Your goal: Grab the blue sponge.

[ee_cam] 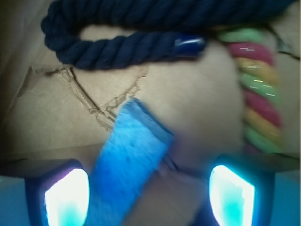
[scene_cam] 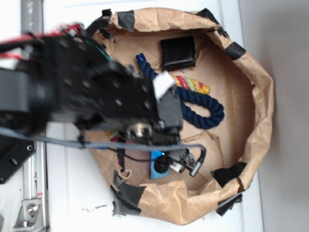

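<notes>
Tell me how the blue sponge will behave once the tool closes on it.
The blue sponge looks porous, so it probably squashes and weighs little. It is flat, so it should not roll. It lies diagonally between the open tool's fingers, so it may twist as they close. Its rough face should grip well.

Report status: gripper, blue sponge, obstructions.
Gripper open, fingers either side of blue sponge, not closed on it. Sponge lies angled on brown paper. Navy rope beyond, clear of it.
</notes>
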You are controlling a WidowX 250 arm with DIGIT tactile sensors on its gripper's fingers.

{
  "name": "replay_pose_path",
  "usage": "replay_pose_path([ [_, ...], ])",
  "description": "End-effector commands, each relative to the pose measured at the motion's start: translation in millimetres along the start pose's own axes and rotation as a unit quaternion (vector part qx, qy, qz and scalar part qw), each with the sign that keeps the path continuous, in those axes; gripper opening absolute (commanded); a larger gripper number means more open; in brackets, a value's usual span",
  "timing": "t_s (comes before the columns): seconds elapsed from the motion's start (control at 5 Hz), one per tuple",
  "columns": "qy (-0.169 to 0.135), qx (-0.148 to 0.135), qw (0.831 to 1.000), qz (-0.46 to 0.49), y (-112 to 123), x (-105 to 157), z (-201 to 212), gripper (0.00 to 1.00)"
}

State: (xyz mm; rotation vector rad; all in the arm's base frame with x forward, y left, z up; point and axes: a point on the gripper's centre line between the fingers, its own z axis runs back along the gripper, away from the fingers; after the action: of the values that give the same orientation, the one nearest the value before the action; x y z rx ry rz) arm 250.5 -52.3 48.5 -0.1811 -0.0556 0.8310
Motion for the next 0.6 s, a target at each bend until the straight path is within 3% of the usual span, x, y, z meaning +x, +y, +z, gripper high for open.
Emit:
replay_pose_path([
  [0.0, 0.021, -0.006, 0.999, -0.025, -22.1, 1.2, -14.7, 1.00],
  [0.2, 0.047, 0.004, 0.999, -0.002, -14.0, -14.9, -20.9, 0.00],
  [0.4, 0.037, 0.001, 0.999, -0.015, -12.7, -12.7, -10.8, 0.00],
])
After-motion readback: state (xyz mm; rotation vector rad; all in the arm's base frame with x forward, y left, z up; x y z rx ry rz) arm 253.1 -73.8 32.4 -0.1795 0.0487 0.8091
